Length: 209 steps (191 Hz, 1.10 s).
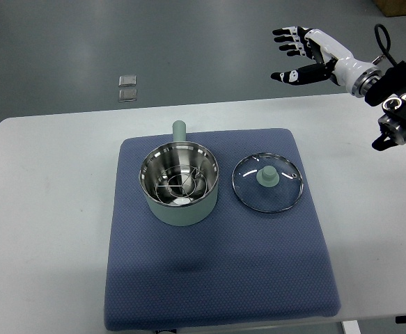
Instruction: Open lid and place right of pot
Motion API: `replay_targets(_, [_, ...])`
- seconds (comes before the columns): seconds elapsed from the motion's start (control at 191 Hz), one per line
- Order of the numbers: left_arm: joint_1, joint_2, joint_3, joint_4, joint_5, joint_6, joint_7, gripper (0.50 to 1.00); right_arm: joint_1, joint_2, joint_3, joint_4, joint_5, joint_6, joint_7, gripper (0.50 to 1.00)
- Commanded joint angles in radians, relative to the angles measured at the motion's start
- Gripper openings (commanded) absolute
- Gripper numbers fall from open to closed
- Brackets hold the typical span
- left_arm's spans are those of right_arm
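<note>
Lid, made of glass with a metal rim and a pale green knob, lies flat on the blue mat, just beside the pot on its right side and not touching it. The pot is pale green with a shiny steel inside, it stands uncovered, and a wire rack is visible in it; its short handle points away from the robot. The mat covers the middle of the white bench. Behind the bench there is a grey floor, where two small clear packets lie. The right hand is raised above the far right corner of the bench, fingers spread wide, holding nothing and touching nothing.
</note>
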Motion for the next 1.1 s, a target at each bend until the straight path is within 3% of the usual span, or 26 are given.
replay_targets(0.0, [0.0, 0.0, 0.0, 0.0, 0.0, 0.0, 0.0, 1.0, -0.093, 0.067, 0.174, -0.021, 0.078, -0.016, -0.002, 0.844])
replay_targets(0.183, [0.0, 0.0, 0.0, 0.0, 0.0, 0.0, 0.0, 1.0, -0.173, 0.139, 0.361, -0.044, 0.121, -0.017, -0.03, 0.85])
replay_targets(0.21, [0.0, 0.0, 0.0, 0.0, 0.0, 0.0, 0.0, 1.0, -0.219, 0.191, 0.464, -0.044, 0.121, -0.017, -0.056, 0.897])
replay_targets(0.315, [0.0, 0.0, 0.0, 0.0, 0.0, 0.0, 0.0, 1.0, -0.248, 0.23, 0.533, -0.044, 0.121, -0.016, -0.068, 0.905])
replay_targets(0.32, [0.0, 0.0, 0.0, 0.0, 0.0, 0.0, 0.0, 1.0, -0.274, 0.259, 0.58, -0.044, 0.121, -0.01, -0.08, 0.927])
replay_targets(0.351, [0.0, 0.0, 0.0, 0.0, 0.0, 0.0, 0.0, 1.0, -0.288, 0.27, 0.599, -0.044, 0.121, -0.007, -0.088, 0.93])
replay_targets(0.425, [0.0, 0.0, 0.0, 0.0, 0.0, 0.0, 0.0, 1.0, -0.297, 0.273, 0.607, -0.044, 0.121, -0.005, -0.091, 0.93])
replay_targets(0.592, [0.0, 0.0, 0.0, 0.0, 0.0, 0.0, 0.0, 1.0, -0.359, 0.271, 0.666, -0.044, 0.122, 0.11, -0.131, 0.934])
replay_targets(0.849, [0.0, 0.0, 0.0, 0.0, 0.0, 0.0, 0.0, 1.0, -0.409, 0.273, 0.732, -0.049, 0.121, 0.204, -0.136, 0.94])
replay_targets(1.09, [0.0, 0.0, 0.0, 0.0, 0.0, 0.0, 0.0, 1.0, -0.435, 0.288, 0.732, -0.047, 0.121, 0.201, -0.123, 0.94])
